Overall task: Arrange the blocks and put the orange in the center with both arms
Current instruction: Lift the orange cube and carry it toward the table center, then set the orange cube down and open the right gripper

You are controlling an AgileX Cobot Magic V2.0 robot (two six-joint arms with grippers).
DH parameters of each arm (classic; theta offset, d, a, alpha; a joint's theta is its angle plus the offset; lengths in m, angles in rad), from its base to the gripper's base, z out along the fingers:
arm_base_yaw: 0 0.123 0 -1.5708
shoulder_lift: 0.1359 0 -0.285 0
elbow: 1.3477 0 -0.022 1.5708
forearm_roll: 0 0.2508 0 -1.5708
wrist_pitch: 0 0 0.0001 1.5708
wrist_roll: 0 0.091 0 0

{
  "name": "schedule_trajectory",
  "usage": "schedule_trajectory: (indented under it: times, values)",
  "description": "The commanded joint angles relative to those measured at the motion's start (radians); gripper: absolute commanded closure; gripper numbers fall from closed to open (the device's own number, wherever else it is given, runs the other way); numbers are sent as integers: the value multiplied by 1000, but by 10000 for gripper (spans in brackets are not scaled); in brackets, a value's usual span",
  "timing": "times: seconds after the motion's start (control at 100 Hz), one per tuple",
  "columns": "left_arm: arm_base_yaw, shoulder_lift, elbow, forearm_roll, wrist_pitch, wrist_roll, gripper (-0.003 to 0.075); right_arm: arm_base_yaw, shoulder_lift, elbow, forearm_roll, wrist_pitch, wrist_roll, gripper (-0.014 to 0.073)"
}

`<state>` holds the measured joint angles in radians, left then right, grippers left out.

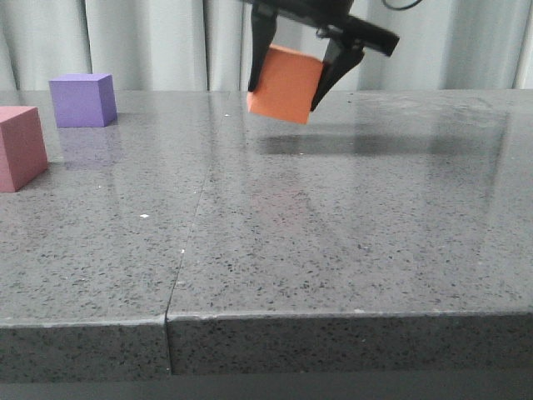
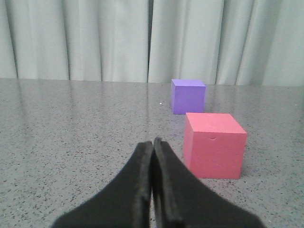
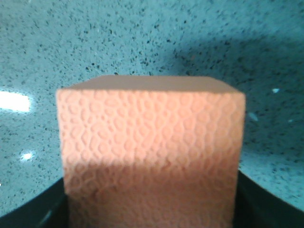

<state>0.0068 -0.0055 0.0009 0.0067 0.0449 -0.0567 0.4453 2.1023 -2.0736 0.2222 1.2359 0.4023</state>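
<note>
Right gripper [image 1: 290,93]: clamped on the orange cube [image 1: 286,83], one black finger on each side; cube held tilted, clear of the table [image 1: 333,242], with its shadow on the stone below and slightly behind.
Orange cube, right wrist view: fills most of the frame [image 3: 149,152], pebbled foam face toward the camera, speckled stone beyond it.
Left gripper [image 2: 153,142]: jaws pressed together, nothing between them; tips low over the table.
Pink-red cube [image 2: 213,145]: resting flat on the table, just ahead of the left gripper and off to one side; at the far left edge in the front view [image 1: 20,147].
Purple cube [image 1: 82,99]: flat on the table, behind the pink-red cube, apart from it.
Backdrop: pale curtain [image 2: 118,38] behind the table.
</note>
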Motion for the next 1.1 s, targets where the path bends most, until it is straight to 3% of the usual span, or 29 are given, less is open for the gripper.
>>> schedule_trajectory:
  times: [0.0,0.28,0.35,0.5,0.58,1.09]
  values:
    - [0,-28,40,-7,-81,-2,741,-3,-34,-32,16,-34,18,391]
    - [0,-28,40,-7,-81,-2,741,-3,-1,-32,19,-52,18,369]
    - [0,-28,40,-7,-81,-2,741,-3,-1,-32,25,-68,18,293]
    - [0,-28,40,-7,-81,-2,741,-1,-1,-32,33,-78,18,43]
    - [0,-28,40,-7,-81,-2,741,-1,-1,-32,37,-82,18,-21]
    - [0,-28,40,-7,-81,-2,741,-1,-2,-51,48,-26,16,-20]
